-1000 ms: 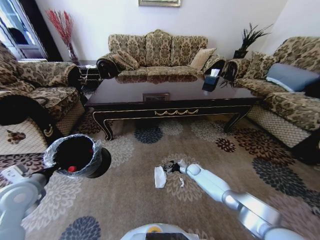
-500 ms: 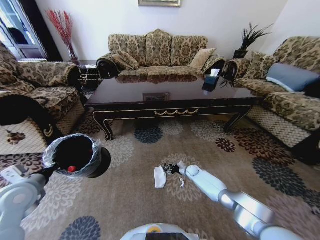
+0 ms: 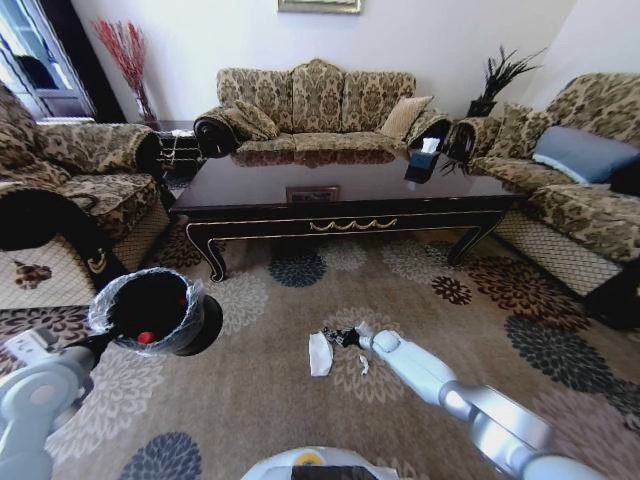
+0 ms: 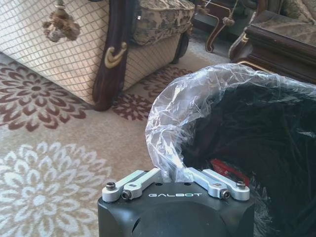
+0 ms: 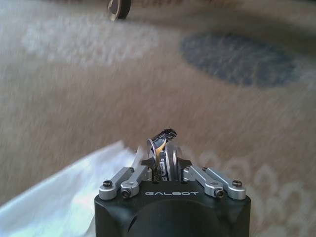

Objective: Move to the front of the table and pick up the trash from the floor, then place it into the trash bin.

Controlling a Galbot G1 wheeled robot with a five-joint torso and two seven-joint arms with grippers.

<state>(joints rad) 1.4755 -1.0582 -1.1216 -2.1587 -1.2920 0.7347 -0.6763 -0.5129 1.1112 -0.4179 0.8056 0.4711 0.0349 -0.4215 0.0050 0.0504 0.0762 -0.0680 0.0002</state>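
Note:
My right gripper (image 3: pixel 345 337) is down at the carpeted floor (image 3: pixel 260 400) in front of the table (image 3: pixel 340 190), shut on a small dark scrap of trash (image 5: pixel 166 134). Beside it on the floor lies a white crumpled wrapper (image 3: pixel 320 353), which also spreads pale beside that gripper (image 5: pixel 162 148) in the right wrist view (image 5: pixel 64 197). The left gripper (image 4: pixel 174 173) is shut on the clear liner at the rim of the black trash bin (image 3: pixel 150 310), holding it off to my left. Something red (image 4: pixel 226 170) lies inside the bin.
Patterned sofas (image 3: pixel 315 100) ring the table, with an armchair (image 3: pixel 60 210) close beside the bin and another sofa (image 3: pixel 580 190) on the right. A dark box (image 3: pixel 421 160) sits on the tabletop. Open carpet lies between me and the table.
My right gripper has closed on the dark scrap. The right arm's elbow has shifted a touch while its gripper stays at the same spot by the wrapper; the bin has barely wobbled.

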